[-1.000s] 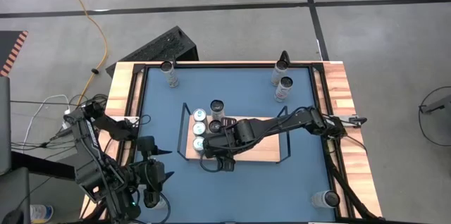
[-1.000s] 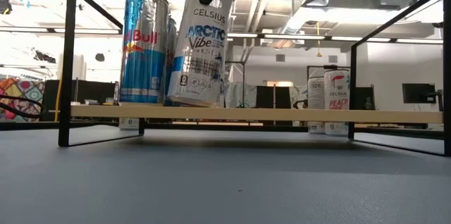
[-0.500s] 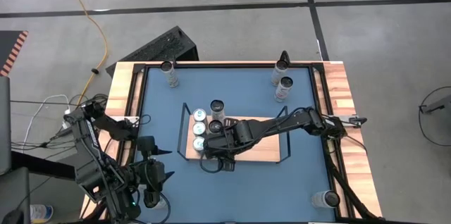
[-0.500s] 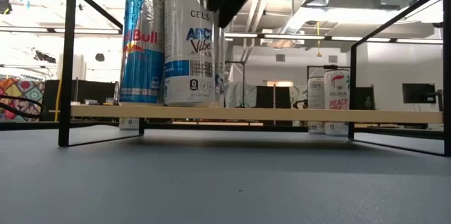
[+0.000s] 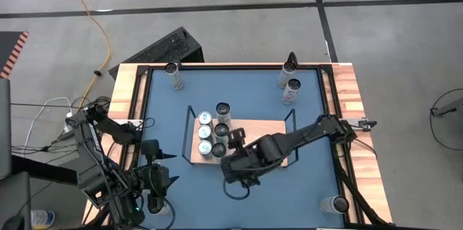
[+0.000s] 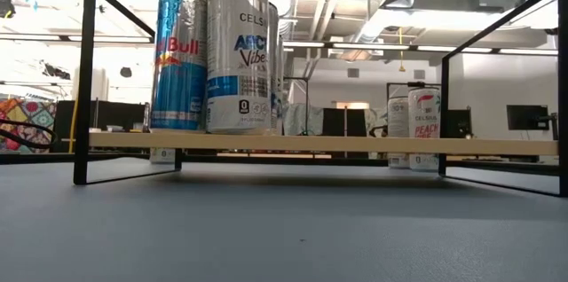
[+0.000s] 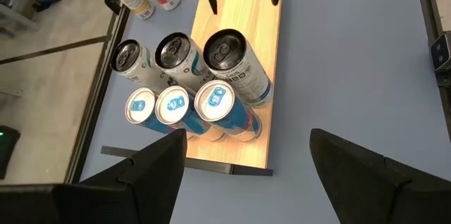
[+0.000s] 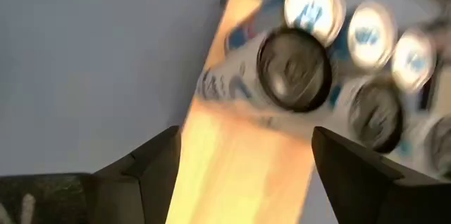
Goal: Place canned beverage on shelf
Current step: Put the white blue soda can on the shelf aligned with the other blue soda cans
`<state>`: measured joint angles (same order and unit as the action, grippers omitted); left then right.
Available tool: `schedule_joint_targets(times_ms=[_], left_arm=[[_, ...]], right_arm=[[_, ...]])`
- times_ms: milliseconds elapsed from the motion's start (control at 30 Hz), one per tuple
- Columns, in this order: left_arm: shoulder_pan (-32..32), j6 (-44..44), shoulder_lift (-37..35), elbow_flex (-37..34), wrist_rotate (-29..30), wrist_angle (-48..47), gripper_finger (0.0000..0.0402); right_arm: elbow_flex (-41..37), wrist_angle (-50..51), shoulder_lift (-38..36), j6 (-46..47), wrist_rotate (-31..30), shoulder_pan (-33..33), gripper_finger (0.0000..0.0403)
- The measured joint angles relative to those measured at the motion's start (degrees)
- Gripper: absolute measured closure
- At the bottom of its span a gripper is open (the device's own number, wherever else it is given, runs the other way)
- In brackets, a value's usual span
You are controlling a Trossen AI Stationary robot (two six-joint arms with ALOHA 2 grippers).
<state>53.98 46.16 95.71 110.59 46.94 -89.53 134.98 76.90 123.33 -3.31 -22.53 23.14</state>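
The shelf [image 5: 268, 134], a light-wood board in a black wire frame, stands mid-table. Several cans stand upright on its left end. The nearest is a silver Celsius can [image 6: 238, 47], which also shows in the high view [image 5: 219, 149] and in the right wrist view [image 8: 294, 65]. A blue Red Bull can [image 6: 182, 47] stands beside it. My right gripper [image 5: 230, 165] is open and empty, just off the shelf's near edge and apart from the silver can. My left gripper [image 5: 160, 142] is open and empty, left of the shelf.
Loose cans stand on the blue tabletop: one at the far left [image 5: 172, 74], two at the far right [image 5: 291, 91], one at the near right corner [image 5: 334, 205]. The right part of the shelf board [image 7: 243, 13] is bare.
My right gripper has set the silver can, which was tilted, upright on the shelf next to the Red Bull cans. It has then let go and drawn back toward the table's near edge, out of the low view. The can stays standing.
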Motion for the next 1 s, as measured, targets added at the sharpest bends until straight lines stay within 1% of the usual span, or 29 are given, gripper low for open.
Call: schedule_joint_targets(times_ms=[67, 133, 167, 300, 433, 667, 1000], left_arm=[[0.0, 0.02, 0.0, 0.0, 0.0, 0.07, 0.0115], [0.0, -0.01, 0.0, 0.0, 0.0, 0.06, 0.0115], [0.0, 0.01, 0.0, 0.0, 0.0, 0.06, 0.0115], [0.0, 0.15, 0.0, 0.0, -0.18, 0.04, 0.0115], [0.0, 1.03, 0.0, 0.0, -0.59, 0.04, 0.0115], [0.0, 1.47, 0.0, 0.0, -0.6, 0.02, 0.0115], [-0.02, 1.56, 0.0, 0.0, -0.57, 0.01, 0.0115]], right_arm=[[0.09, -4.42, -0.3, -4.53, 0.46, -0.71, 0.0101], [0.09, -6.74, -0.26, -8.55, 1.99, -1.86, 0.0101], [0.02, -7.47, -0.17, -10.23, 3.26, -2.45, 0.0101], [-0.26, -10.23, -0.17, -15.83, 11.84, -5.32, 0.0101], [-0.44, -10.61, -0.15, -20.89, 14.49, -7.17, 0.0101], [-0.37, -11.88, 0.48, -22.43, 20.5, -8.31, 0.0101], [-0.39, -11.48, 0.7, -24.17, 21.1, -8.68, 0.0101]])
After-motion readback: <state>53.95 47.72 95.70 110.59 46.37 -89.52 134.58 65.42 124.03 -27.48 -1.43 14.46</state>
